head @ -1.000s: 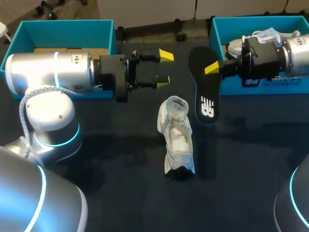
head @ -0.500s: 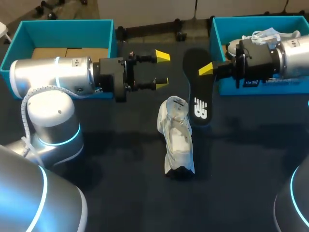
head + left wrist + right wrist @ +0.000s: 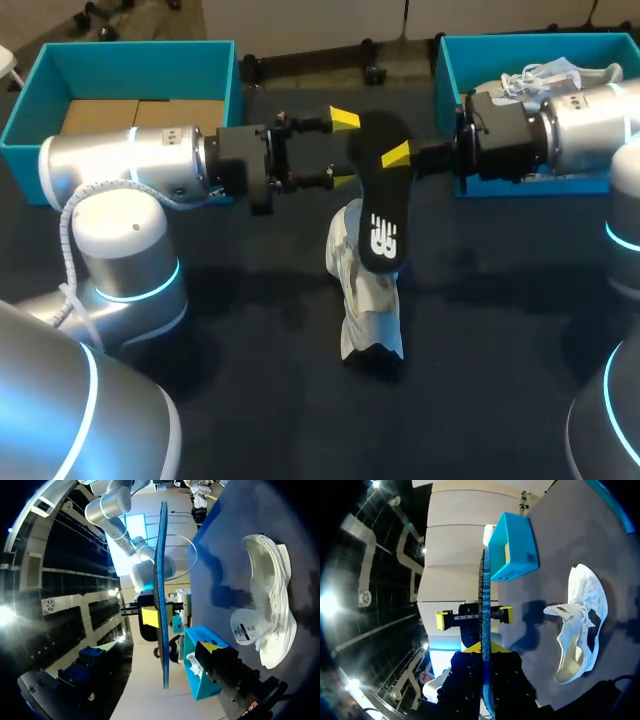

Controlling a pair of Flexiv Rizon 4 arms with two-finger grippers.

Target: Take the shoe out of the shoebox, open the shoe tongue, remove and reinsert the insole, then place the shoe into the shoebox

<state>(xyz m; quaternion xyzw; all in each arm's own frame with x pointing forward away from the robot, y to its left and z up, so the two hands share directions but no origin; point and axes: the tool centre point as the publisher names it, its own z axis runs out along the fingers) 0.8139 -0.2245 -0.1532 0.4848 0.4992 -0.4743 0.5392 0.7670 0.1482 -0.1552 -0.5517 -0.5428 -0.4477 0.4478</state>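
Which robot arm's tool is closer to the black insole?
Right. The right tool is shut on the insole, pinching its upper part. The left tool is open, facing the insole's edge from close beside it, apparently without touching.

The head camera looks down on the desk [image 3: 250, 420] from behind. Wrist cameras face each other closely across the insole [image 3: 380, 212]; all three share the shoe [image 3: 366, 300].
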